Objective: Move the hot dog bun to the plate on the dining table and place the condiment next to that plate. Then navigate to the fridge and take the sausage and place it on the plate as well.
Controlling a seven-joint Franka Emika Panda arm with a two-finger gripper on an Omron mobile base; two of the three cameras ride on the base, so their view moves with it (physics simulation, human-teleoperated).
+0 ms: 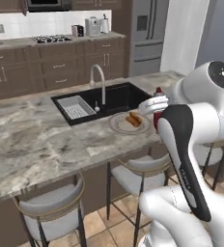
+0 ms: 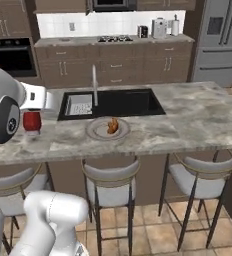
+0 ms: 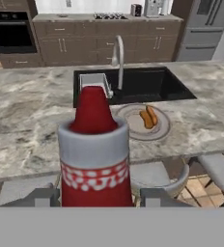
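My gripper (image 3: 97,198) is shut on the condiment (image 3: 94,154), a red squeeze bottle held upright between the two fingers. The condiment (image 2: 32,121) hangs low over the dining table (image 2: 198,115) near its front edge, to one side of the plate (image 2: 97,131), about a plate's width away. I cannot tell whether its base touches the marble. The hot dog bun (image 2: 112,125) lies on the grey plate (image 1: 119,124) in front of the black sink. My arm hides part of the condiment (image 1: 158,91). The sausage is on the plate too. The fridge (image 1: 147,34) stands shut at the back.
A black sink (image 2: 128,102) with a chrome tap (image 2: 94,82) lies just behind the plate. Grey-cushioned stools (image 2: 110,180) line the table's near side. The wall counter with the gas hob (image 2: 113,39) runs along the back.
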